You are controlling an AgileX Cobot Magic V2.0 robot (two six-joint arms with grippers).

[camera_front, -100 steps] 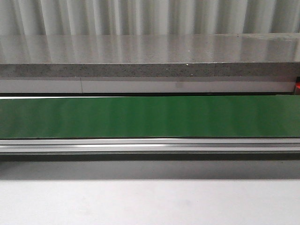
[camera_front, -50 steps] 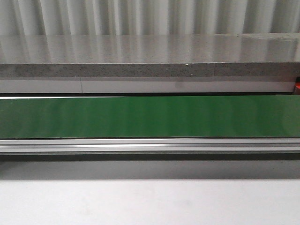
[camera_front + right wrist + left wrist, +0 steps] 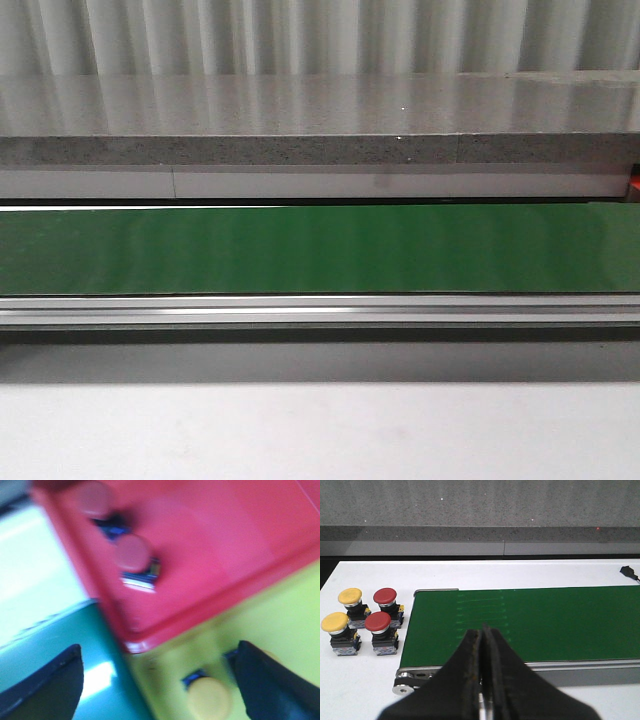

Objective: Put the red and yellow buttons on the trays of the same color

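Red buttons (image 3: 383, 611) two, yellow buttons (image 3: 343, 610) two beside belt (image 3: 530, 622), left gripper (image 3: 483, 645) fingers together, right gripper (image 3: 160, 680) fingers apart.

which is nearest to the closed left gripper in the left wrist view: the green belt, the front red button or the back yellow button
1. Green belt, right ahead of the left gripper.
2. Front red button, off to the side beside the belt's end.
3. Back yellow button, farthest, in the rear row on the outer side.
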